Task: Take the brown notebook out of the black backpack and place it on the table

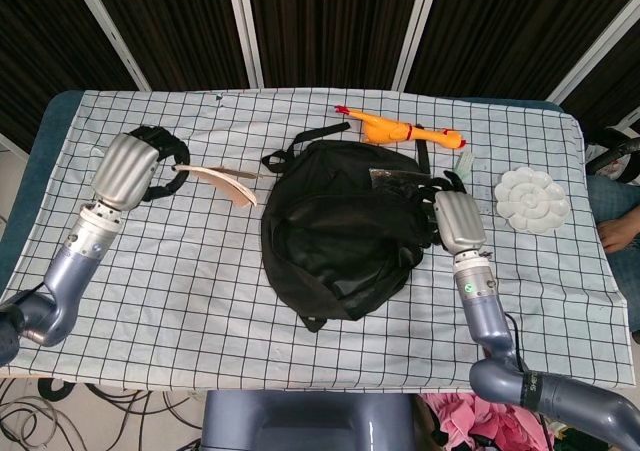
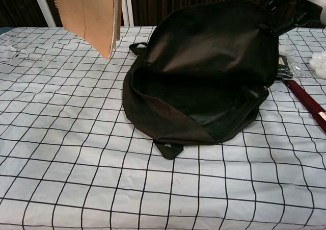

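Note:
The black backpack (image 1: 340, 233) lies in the middle of the checked cloth with its mouth open toward me (image 2: 204, 72). My left hand (image 1: 135, 166) is to its left and holds the brown notebook (image 1: 222, 181) by one end. The notebook (image 2: 91, 13) hangs above the table, outside the bag, its spiral edge at the left. The left hand itself is outside the chest view. My right hand (image 1: 455, 219) sits at the bag's right side, its dark fingers (image 2: 277, 9) gripping the upper rim of the opening.
A yellow rubber chicken (image 1: 400, 129) lies behind the bag and a white flower-shaped dish (image 1: 530, 201) at the right. A dark packet (image 1: 398, 178) sits by the bag's top. A dark red stick (image 2: 305, 100) lies right of the bag. A person's hand (image 1: 615, 233) is at the right edge.

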Controlling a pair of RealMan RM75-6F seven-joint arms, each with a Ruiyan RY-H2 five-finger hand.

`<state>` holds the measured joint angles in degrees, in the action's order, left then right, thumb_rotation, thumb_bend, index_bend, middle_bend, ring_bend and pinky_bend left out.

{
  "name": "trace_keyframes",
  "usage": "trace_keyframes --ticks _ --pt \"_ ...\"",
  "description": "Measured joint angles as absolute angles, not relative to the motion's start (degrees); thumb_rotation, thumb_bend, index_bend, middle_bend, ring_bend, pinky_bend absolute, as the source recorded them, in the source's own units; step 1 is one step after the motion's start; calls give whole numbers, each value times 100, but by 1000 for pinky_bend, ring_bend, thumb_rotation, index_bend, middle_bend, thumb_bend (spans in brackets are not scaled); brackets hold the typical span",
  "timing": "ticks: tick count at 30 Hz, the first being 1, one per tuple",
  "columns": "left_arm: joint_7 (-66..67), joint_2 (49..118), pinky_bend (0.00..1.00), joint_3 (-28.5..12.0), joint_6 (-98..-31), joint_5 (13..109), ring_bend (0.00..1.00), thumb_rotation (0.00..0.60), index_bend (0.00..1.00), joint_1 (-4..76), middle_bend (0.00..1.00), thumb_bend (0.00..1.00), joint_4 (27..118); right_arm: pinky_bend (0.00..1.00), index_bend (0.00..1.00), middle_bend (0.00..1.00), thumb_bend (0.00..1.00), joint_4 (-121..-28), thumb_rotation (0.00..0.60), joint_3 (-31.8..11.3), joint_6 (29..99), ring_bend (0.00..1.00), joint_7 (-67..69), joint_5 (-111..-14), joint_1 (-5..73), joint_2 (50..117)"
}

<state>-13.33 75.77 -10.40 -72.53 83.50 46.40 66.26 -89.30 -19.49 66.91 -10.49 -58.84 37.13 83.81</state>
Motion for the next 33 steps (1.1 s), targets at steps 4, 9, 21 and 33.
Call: trace_keyframes --ticks 4,9,21,33 --pt "-1441 7975 474 -1134 -7055 8263 410 600 664 4792 632 417 5638 83 628 469 535 -9104 600 -1736 6751 222 -1090 -6156 3624 8319" --pt "-1712 8429 474 -1203 -6941 8240 410 600 665 4948 632 417 4685 79 470 332 336 -9475 600 -1433 6777 172 -1190 -6400 3486 8160" --pt "-2023 9243 472 -1064 -6746 8422 410 600 663 5233 630 416 2931 74 117 86 221 -10002 600 -553 5904 72 -2360 -6044 3381 6883" --pt "-3007 10115 472 -901 -6886 8555 410 600 659 5436 629 408 1647 74 117 87 221 -9093 600 -721 6011 76 -1754 -5739 3151 6676"
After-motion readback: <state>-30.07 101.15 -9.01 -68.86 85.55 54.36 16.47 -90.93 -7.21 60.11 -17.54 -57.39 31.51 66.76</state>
